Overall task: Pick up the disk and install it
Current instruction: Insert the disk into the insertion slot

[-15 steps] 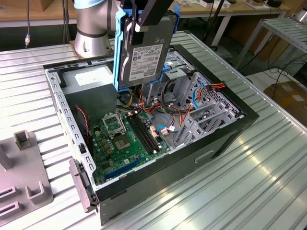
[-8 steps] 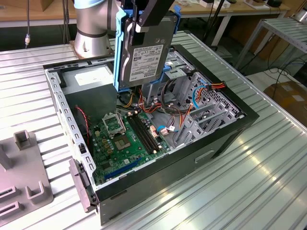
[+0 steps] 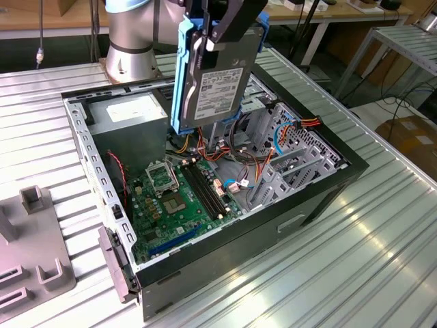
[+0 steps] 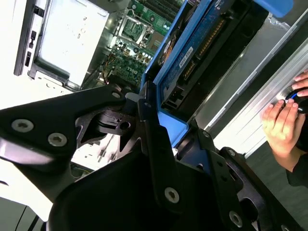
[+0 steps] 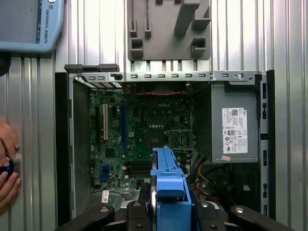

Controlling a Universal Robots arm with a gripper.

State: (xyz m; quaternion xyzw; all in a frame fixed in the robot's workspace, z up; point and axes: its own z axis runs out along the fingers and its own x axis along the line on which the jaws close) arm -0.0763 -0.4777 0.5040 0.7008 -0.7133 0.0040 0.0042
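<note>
The disk [image 3: 217, 85], a grey metal drive with a white label in bright blue carrier rails, hangs upright above the open computer case [image 3: 321, 198]. My gripper [image 3: 220, 31] is shut on its upper edge, one black finger [image 3: 235, 24] lying across the labelled face. The disk hovers over the back middle of the case, above the cables and beside the grey drive cage [image 3: 290, 164]. In the second wrist view the disk [image 4: 192, 53] stands edge-on past the gripper [image 4: 161, 127]. In the first wrist view its blue carrier [image 5: 168, 185] rises from the gripper [image 5: 168, 214] over the green motherboard [image 5: 139, 125].
A grey power supply [image 3: 130, 113] fills the case's back corner, with the motherboard [image 3: 174, 198] on the floor. A grey fixture plate [image 3: 37, 263] lies on the ribbed table at the exterior view's left. A person's hand [image 5: 7, 168] rests beside the case, near a pendant [image 5: 29, 21].
</note>
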